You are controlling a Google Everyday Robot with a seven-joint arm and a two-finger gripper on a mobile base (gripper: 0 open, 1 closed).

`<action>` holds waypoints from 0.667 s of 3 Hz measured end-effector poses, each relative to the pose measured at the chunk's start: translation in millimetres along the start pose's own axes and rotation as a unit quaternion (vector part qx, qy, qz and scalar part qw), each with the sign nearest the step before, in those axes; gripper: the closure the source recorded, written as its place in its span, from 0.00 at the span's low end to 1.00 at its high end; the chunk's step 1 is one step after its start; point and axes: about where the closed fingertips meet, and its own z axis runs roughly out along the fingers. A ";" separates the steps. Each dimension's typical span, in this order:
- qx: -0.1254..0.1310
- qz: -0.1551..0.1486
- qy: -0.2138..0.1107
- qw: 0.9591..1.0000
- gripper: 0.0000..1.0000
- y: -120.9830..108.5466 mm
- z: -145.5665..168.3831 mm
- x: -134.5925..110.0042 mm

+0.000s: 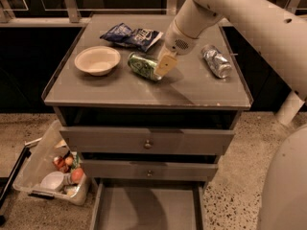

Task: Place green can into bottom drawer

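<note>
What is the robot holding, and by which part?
Cannot tell. The gripper is at one end of the green can lying on the cabinet top; no clear hold shows.

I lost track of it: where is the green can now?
In the camera view, the green can lies on its side on the cabinet top, between the bowl and the silver can; the end effector is at its end nearer the silver can.

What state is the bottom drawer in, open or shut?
Open: the bottom drawer is pulled out, its flat inner tray showing. The gripper is up over the cabinet top, at the green can.
</note>
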 end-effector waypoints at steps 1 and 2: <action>0.000 0.000 0.000 1.000 0.86 0.0 0.0 0.0; 0.000 0.000 0.000 1.000 0.84 0.0 0.0 0.0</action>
